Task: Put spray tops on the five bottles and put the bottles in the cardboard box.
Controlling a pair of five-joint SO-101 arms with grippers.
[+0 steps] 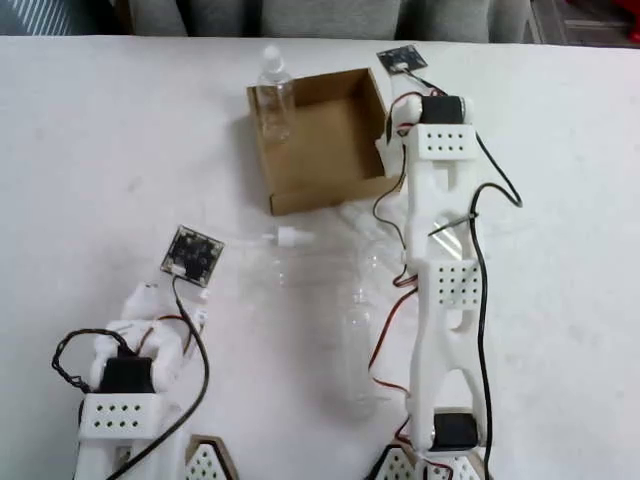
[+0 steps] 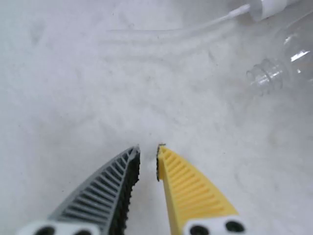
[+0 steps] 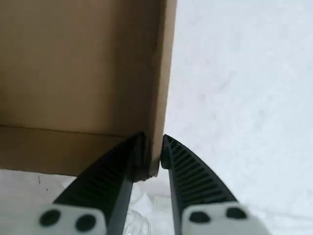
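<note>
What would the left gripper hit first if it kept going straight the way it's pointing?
Probably the bare table, since the left gripper seems angled down at it. Beyond that lies the spray top with its thin tube, though depth is unclear.

**White table, evenly lit, with a thin strip of room behind**

The work surface is formed by a white table [image 1: 90, 130], whose matt top is marked with faint grey smudges and specks. It is lit evenly, and only soft, pale shadows are cast on it. Its far edge is seen as a straight line near the top of the high view. Beyond that edge, grey upright shapes [image 1: 320, 15] are ranged; whether they are chair backs cannot be told. A dark, blue-striped patch [image 1: 35, 15] is seen at the far left, and a dark area touched with red [image 1: 590, 15] at the far right. In the wrist views the tabletop is shown close and slightly grainy.
</note>
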